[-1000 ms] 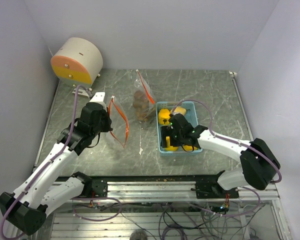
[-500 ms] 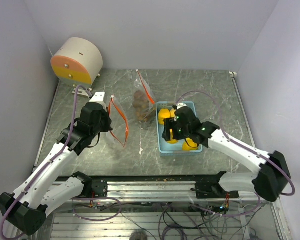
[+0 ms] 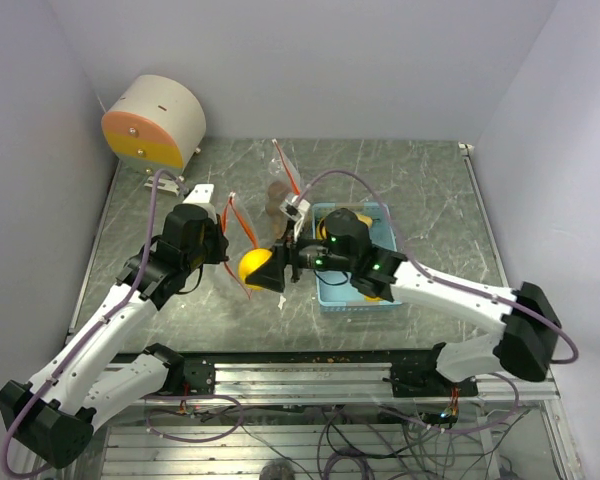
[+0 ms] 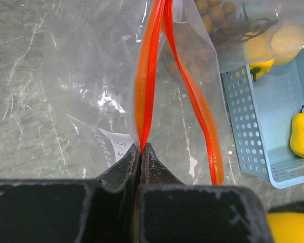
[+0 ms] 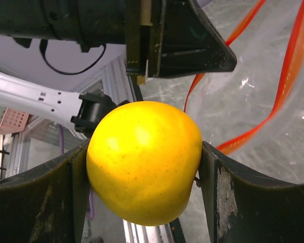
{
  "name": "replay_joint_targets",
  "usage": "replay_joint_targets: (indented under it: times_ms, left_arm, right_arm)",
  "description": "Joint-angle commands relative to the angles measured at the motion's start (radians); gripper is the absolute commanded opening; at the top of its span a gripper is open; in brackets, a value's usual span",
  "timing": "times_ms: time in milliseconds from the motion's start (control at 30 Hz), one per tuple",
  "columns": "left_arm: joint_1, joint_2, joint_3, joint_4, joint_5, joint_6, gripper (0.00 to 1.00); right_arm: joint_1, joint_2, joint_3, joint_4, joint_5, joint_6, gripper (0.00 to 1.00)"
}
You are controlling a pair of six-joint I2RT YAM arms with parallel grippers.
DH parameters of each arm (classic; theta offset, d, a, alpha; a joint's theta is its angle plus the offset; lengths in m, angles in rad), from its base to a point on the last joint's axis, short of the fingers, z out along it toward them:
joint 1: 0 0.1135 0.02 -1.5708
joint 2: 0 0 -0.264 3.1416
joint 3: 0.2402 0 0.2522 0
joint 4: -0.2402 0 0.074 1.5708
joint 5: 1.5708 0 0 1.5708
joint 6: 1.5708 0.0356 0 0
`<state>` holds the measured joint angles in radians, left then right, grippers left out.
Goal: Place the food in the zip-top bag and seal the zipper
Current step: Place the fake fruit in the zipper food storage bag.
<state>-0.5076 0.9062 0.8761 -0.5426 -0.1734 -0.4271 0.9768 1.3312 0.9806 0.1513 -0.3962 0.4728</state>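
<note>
You're mid-loading: your right gripper clamps a yellow fruit just right of the zip-top bag, whose orange zipper your left gripper pinches shut-tight, so next ease the fruit inside.

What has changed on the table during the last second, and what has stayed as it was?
The right gripper took a yellow fruit out of the light blue tray and carried it left, to the mouth of the zip-top bag. The left gripper stays shut on the bag's orange zipper edge, unmoved. The second bag behind also stayed.
</note>
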Motion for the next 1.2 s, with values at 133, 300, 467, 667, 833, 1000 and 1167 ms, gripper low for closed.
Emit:
replay_joint_targets:
  times_ms: [133,300,467,667,833,1000,1167]
  left_arm:
    - [0.003,-0.053,0.021,-0.001,0.070,-0.013,0.07]
    - [0.003,-0.122,0.034,-0.042,0.108,-0.029,0.07]
    - [0.003,-0.184,0.016,-0.076,0.144,-0.050,0.07]
    - [0.003,-0.224,-0.007,-0.067,0.181,-0.076,0.07]
    - [0.003,-0.209,-0.025,-0.014,0.204,-0.087,0.07]
    - [0.003,-0.175,-0.060,0.051,0.213,-0.093,0.07]
    - [0.003,-0.149,-0.084,0.091,0.208,-0.095,0.07]
  right_arm:
    - [-0.008,0.166,0.039,0.310,-0.008,0.047,0.48]
    - [-0.010,0.219,0.052,0.317,0.097,0.025,0.48]
    - [-0.010,0.245,0.099,0.211,0.299,0.000,0.48]
    - [-0.007,0.309,0.198,0.094,0.408,-0.010,0.52]
    - [0.014,0.347,0.265,0.006,0.376,-0.035,0.86]
    - [0.035,0.306,0.254,-0.068,0.425,-0.064,1.00]
    - [0.034,0.220,0.212,-0.120,0.487,-0.080,1.00]
